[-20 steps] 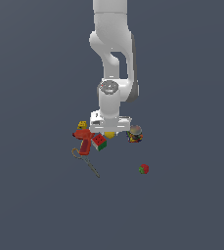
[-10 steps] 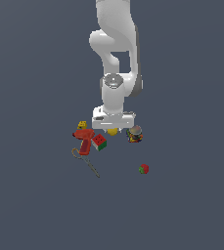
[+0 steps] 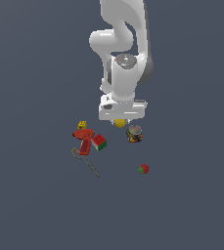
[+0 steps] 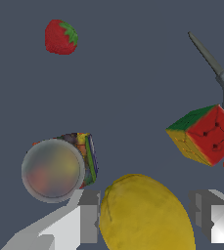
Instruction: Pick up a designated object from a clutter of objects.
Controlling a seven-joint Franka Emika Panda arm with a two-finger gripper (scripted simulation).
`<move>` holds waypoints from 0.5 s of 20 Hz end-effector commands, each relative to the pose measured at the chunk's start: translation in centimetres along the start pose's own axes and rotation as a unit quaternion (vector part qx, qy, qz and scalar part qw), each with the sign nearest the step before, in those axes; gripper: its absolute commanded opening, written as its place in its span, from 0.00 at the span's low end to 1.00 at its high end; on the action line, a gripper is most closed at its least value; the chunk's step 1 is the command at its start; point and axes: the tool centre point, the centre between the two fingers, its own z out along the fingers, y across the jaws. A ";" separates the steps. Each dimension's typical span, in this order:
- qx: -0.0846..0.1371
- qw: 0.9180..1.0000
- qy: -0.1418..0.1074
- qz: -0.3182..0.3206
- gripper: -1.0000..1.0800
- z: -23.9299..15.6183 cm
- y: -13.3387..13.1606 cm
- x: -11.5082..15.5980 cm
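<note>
The designated object, a plain yellow lemon-like ball (image 3: 120, 123), sits between my gripper's (image 3: 120, 120) fingers just under the white hand. In the wrist view the ball (image 4: 145, 215) fills the gap between the two grey fingers (image 4: 89, 217), which press on its sides. My gripper is shut on it and holds it above the clutter, between the printed can (image 3: 134, 134) and the red/green/white cube (image 3: 100, 142).
A red drill-shaped tool (image 3: 84, 140), thin scissors (image 3: 86, 163) and a tiny yellow piece (image 3: 82, 125) lie toward the exterior view's left. A red-green strawberry-like ball (image 3: 144, 169) lies apart. The wrist view shows the can (image 4: 59, 167), cube (image 4: 205, 134), scissors (image 4: 213, 63) and strawberry (image 4: 60, 36).
The hand has risen and shifted toward the exterior view's right. The yellow ball, already in sight just below the hand a second ago, moves up with the fingers.
</note>
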 end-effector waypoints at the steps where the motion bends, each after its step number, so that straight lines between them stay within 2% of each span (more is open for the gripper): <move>1: 0.000 1.000 -0.001 0.000 0.00 -2.2 -1.1 0.1; 10: 0.000 1.000 -0.006 0.000 0.00 -9.8 -5.2 0.7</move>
